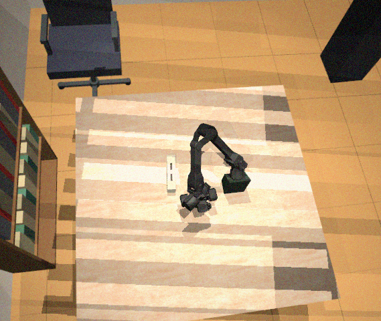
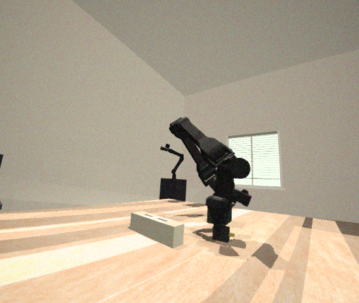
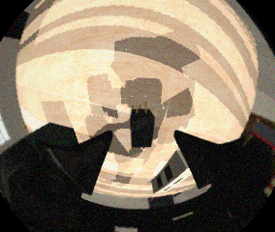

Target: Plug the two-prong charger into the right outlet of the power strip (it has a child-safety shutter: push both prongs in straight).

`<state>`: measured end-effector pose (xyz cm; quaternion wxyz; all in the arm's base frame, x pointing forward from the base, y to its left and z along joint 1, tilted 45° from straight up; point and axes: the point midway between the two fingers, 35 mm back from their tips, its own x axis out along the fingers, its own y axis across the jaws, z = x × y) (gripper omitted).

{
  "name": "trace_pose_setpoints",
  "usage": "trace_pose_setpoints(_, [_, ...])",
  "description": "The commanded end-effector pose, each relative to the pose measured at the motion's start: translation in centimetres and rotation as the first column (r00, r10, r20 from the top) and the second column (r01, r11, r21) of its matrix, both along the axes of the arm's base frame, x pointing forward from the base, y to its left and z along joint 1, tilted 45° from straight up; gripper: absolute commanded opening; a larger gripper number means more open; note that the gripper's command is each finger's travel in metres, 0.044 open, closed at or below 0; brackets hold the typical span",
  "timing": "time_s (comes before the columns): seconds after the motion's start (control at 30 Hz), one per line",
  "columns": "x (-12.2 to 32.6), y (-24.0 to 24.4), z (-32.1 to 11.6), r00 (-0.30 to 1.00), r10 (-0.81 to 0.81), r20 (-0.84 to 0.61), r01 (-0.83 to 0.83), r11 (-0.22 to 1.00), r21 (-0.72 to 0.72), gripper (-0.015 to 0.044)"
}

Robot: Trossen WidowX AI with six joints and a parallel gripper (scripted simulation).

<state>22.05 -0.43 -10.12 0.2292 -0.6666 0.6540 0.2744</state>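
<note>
The black two-prong charger [image 2: 220, 232] [image 3: 142, 130] lies on the table, its brass prongs pointing right in the exterior view and up in the wrist view. In the top view it is hidden under the arm. My gripper [image 3: 144, 133] is open and empty, above the charger, whose body shows centred between the spread fingertips in the wrist view. How high the fingertips are is hard to tell. The pale power strip [image 1: 171, 186] [image 2: 154, 228] lies left of the gripper in the top and exterior views, two dark outlets on its top. Its right outlet is unoccupied.
The striped wooden table [image 1: 131, 249] [image 2: 91, 277] carries the arm's dark base [image 1: 234, 184]. The power strip stands close beside the gripper in the top view. A chair [image 1: 83, 48] and a bookshelf [image 1: 47, 207] stand off the table.
</note>
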Motion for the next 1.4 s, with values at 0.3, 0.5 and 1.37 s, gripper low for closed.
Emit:
trace_pose_setpoints(0.3, [-0.3,-1.7,-1.5,1.0,0.003,-0.01,-0.003,1.0,-0.009,0.044])
trace_pose_setpoints(0.5, [-0.4,-2.4,-2.1,1.0,0.002,-0.01,-0.002,1.0,-0.011,0.044])
trace_pose_setpoints(1.37, [-0.1,-1.7,-1.5,1.0,-0.001,-0.003,0.001,1.0,-0.004,0.0])
